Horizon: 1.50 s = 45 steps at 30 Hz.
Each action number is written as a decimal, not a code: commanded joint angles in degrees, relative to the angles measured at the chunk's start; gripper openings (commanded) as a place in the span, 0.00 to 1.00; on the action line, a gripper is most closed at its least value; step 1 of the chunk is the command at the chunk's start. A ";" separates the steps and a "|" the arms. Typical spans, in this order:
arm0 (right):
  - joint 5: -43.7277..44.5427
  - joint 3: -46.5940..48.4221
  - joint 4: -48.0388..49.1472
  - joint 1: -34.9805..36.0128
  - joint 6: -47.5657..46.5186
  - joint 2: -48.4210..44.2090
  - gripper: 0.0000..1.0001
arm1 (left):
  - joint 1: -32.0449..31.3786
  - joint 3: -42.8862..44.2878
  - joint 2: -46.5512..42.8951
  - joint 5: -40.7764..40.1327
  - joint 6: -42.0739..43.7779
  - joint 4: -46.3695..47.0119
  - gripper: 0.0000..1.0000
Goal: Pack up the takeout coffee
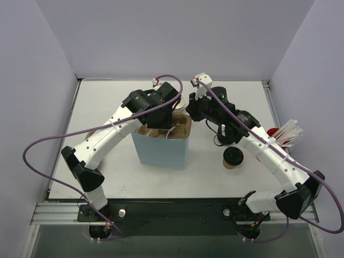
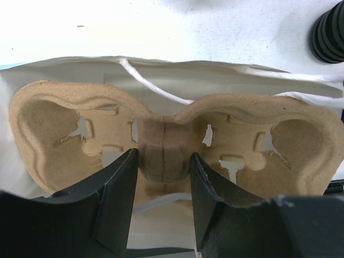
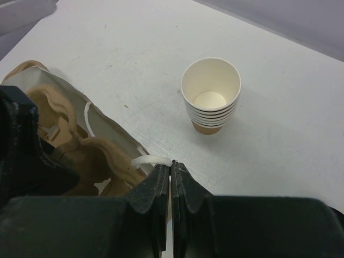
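**benchwatcher:** ok so where's the takeout coffee (image 1: 233, 156) in this one, and what does it look like?

**yam_fan:** It's the little thing on the bench (image 1: 107, 102) to the right of the pale blue bag (image 1: 161, 153), so outside the bag, not in it. From above you mostly get the round black lid, with a sliver of tan-brown cup wall peeking out under it. It looks upright, and it's just beside the right arm's forearm with nothing gripping it. It's too small in the overhead view to say more.

**benchwatcher:** and the arms?

**yam_fan:** Left to right then. The left arm (image 1: 107, 137) stretches from its base up and across to the bag's open top, wrist bent down over it. The left tool (image 2: 164, 157) is closed partway. Its two black fingers (image 2: 115, 199) press on either side of the middle ridge of the brown pulp cup carrier (image 2: 263, 156), which sits in the mouth of the bag.

The right arm (image 1: 269, 153) comes in from the right with its elbow out wide, reaching to the bag's right rim. The right tool (image 3: 172, 166) is closed all the way, jaws flat against each other, and the bag's white handle (image 3: 150, 160) looks pinched right at the tips.

Past that, the right wrist view shows a stack of lidless cups (image 3: 210, 97) standing on the bench beyond the bag, not touching it.
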 commanded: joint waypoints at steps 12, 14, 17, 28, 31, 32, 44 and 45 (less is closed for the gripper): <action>0.26 2.42 -0.21 0.30 0.59 0.10 0.00 | -0.01 -4.29 1.15 -0.82 -0.14 -12.95 0.34; 0.26 2.42 -0.21 0.30 0.59 0.10 0.00 | -0.01 -4.82 1.33 -0.74 0.03 -12.95 0.36; 0.35 2.25 -0.21 0.47 0.76 0.10 0.00 | -0.10 -4.82 1.33 -0.82 0.03 -13.03 0.39; 0.96 2.07 -0.47 0.91 0.77 0.19 0.00 | 0.08 -2.72 0.63 -0.82 1.26 -13.03 0.64; 1.05 2.25 -0.65 0.83 0.68 0.37 0.00 | 0.08 -1.40 0.62 -1.00 2.32 -13.03 0.64; 1.40 2.25 -0.82 0.83 0.50 0.54 0.00 | 0.25 -1.40 0.62 -1.78 2.40 -13.12 0.64; 2.89 8.75 -2.93 0.04 4.01 4.50 0.01 | 0.78 -7.20 1.24 -3.02 2.32 -13.03 0.61; 2.89 9.19 -3.02 -0.05 4.80 4.67 0.01 | 0.78 -7.11 1.59 -2.93 2.32 -13.03 0.61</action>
